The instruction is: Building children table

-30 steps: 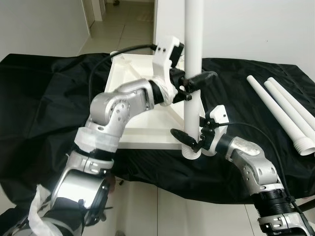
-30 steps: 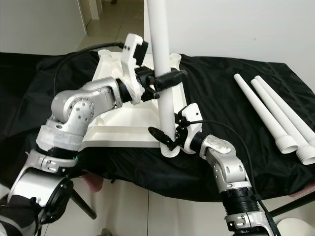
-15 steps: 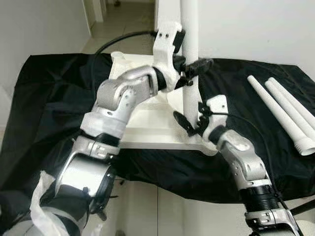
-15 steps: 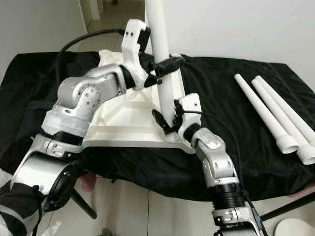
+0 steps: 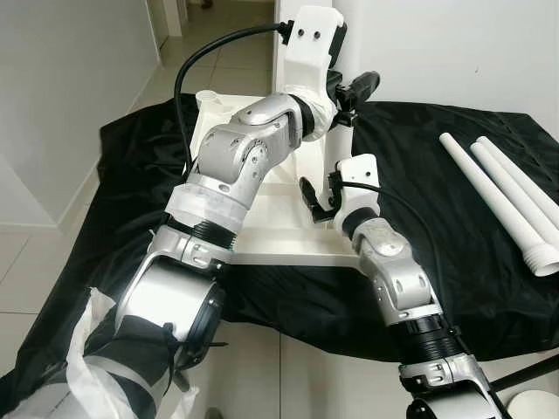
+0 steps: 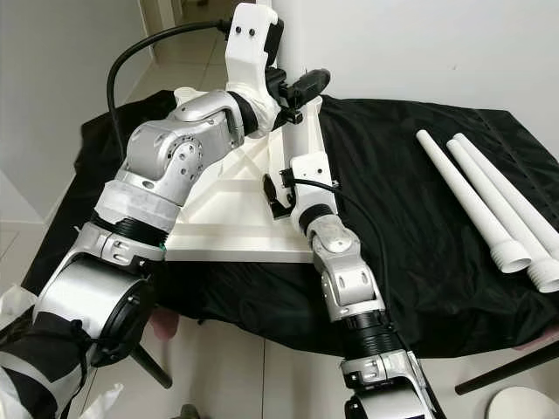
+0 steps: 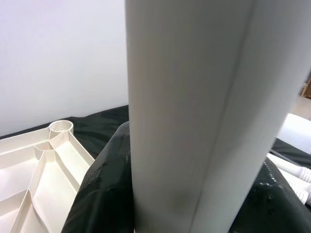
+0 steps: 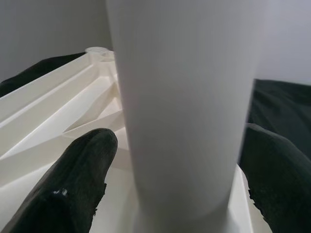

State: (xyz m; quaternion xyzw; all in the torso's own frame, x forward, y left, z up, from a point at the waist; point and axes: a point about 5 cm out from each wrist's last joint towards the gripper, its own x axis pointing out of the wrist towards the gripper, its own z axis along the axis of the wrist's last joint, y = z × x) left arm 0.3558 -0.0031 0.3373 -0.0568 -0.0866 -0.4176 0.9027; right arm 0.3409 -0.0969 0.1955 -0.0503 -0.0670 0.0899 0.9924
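A white table leg (image 7: 189, 121) stands upright on the upturned white tabletop (image 5: 262, 240), near its right edge. My left gripper (image 5: 349, 92) is raised high and shut on the leg, with a black finger (image 7: 102, 194) on each side. Lower down, my right gripper (image 5: 319, 196) is open around the leg's bottom end (image 8: 180, 121), just above the tabletop's ribs. In the eye views my left wrist housing hides most of the leg. A threaded corner socket (image 7: 60, 127) shows at the tabletop's far left.
Three loose white legs (image 5: 498, 196) lie side by side on the black cloth (image 5: 437, 175) at the right. A white wall stands close behind the table. Tiled floor runs through a doorway at the back left.
Both arms carried the upright leg from beyond the tabletop's front edge back over the tabletop. The left gripper now sits higher and farther away. My view has not shifted.
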